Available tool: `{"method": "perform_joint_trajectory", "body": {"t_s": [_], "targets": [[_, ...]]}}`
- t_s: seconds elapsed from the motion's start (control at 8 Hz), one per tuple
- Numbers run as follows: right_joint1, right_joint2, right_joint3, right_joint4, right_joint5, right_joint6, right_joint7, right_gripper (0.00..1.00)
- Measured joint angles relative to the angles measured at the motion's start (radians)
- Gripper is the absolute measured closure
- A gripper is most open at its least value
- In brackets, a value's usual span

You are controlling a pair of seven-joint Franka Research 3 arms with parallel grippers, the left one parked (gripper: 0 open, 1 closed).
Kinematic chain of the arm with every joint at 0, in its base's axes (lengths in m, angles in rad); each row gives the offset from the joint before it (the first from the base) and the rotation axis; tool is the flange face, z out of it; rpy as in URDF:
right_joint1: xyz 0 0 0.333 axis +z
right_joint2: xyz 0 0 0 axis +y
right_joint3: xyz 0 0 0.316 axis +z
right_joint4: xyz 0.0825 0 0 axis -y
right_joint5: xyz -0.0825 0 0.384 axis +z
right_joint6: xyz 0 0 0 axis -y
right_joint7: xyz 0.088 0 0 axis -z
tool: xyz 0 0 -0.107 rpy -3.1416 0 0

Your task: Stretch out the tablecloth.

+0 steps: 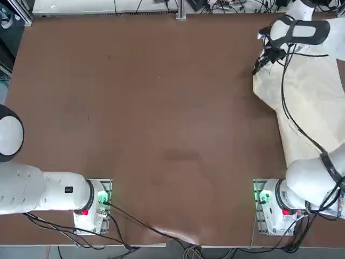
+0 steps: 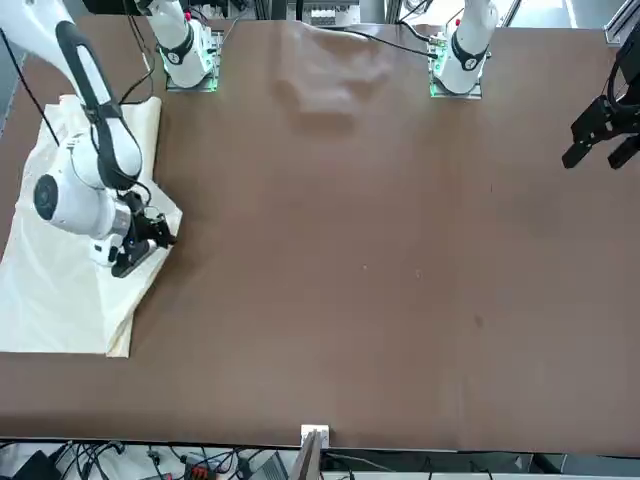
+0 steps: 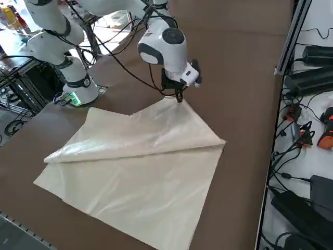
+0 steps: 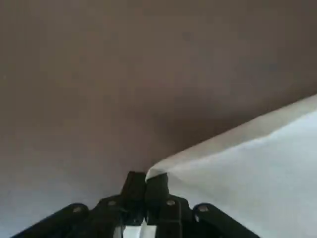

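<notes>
- The right gripper (image 4: 145, 179) is clamped on a corner of the tablecloth (image 3: 140, 192), its two fingers closed over the fabric
- The tablecloth lies on the robot's right side of the brown table (image 1: 151, 108), partly beneath the right arm (image 3: 169, 47)
- One part of the cloth is folded over the rest, leaving a long ridge across it
- The pinched corner seems slightly raised off the table, though the arm hides part of it in the top view
</notes>
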Motion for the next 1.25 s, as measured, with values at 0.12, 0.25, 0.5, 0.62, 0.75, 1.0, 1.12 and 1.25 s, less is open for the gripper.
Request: {"method": "perform_joint_trajectory", "body": {"t_s": [0.12,0.25,0.5,0.62,0.75,1.0,1.12,1.25], "targets": [[0.034,0.02,0.0,0.021,0.001,0.002,0.045,0.98],[0.064,0.039,0.0,0.042,0.006,0.003,0.082,0.98],[0.115,0.075,0.0,0.083,0.047,0.003,0.112,0.98],[0.135,0.09,-0.001,0.098,0.072,0.003,0.117,0.98],[0.15,0.101,-0.001,0.106,0.086,0.003,0.125,0.98],[0.17,0.11,-0.001,0.114,0.099,0.004,0.143,0.98],[0.182,0.113,-0.001,0.118,0.126,0.004,0.144,0.98],[0.199,0.118,-0.002,0.127,0.156,0.005,0.148,0.98]]}}
